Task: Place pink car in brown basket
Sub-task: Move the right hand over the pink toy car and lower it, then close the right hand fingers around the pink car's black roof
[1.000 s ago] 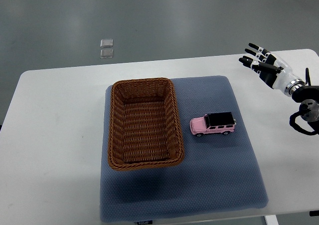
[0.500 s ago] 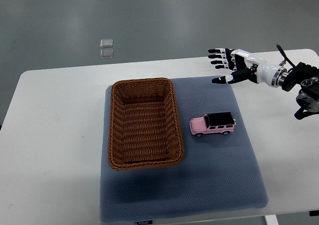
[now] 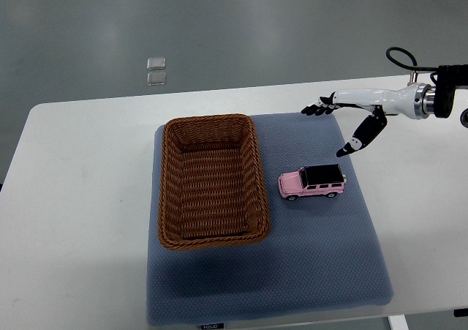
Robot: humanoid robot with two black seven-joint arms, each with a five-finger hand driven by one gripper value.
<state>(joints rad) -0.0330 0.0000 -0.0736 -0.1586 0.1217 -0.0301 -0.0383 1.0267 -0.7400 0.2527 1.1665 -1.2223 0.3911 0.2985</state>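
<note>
While the right hand hovers open and empty above it, the pink car sits on the blue mat, right of the brown basket. Likely light, rigid, slippery; pinch its sides.

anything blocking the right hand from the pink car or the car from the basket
Nothing visible does. The right hand is open above and behind the pink car, with only bare blue mat between them. The brown basket sits just left of the car, empty inside.
</note>
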